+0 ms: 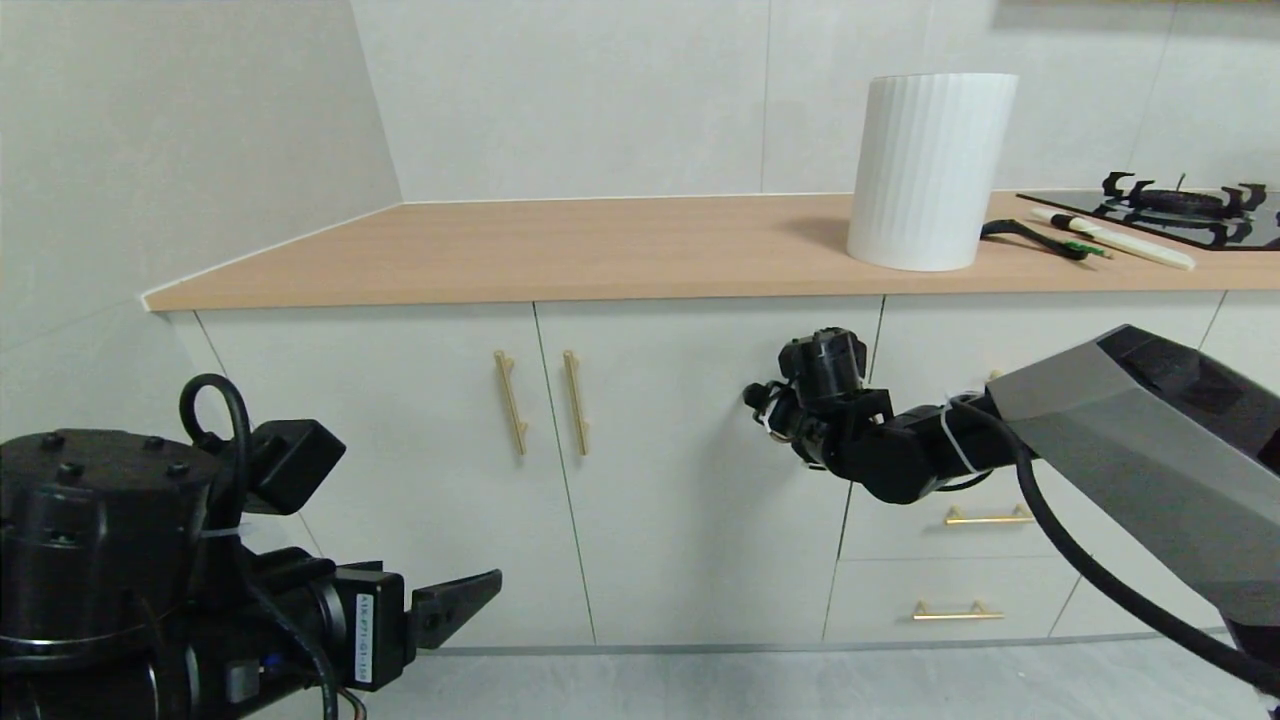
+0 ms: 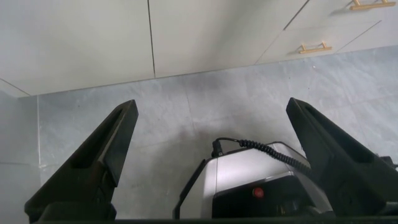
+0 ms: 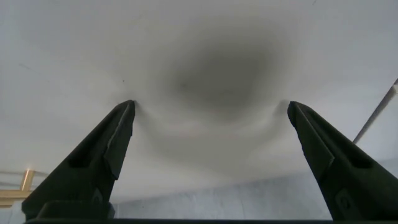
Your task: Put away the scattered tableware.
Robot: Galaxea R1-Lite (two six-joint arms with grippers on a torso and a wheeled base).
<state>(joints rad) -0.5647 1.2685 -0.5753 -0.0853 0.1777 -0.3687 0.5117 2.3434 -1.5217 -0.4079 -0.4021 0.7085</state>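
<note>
White ribbed canister point(image 1: 930, 170) stands on counter point(image 1: 560, 250), contents hidden; left end effector point(image 2: 211, 124) and right end effector point(image 3: 211, 118) both gape.

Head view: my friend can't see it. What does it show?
The robot's right gripper, open, points at a white cabinet door under a wooden counter. On the counter sit a white ribbed container and some utensils beside a stove.

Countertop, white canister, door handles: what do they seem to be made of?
The countertop looks like matte wood or wood-look laminate: light brown with faint grain. The canister is matte white with vertical ribs; it could be ceramic or plastic, I can't tell which. The handles seem to be brass-toned metal with a soft sheen.
</note>
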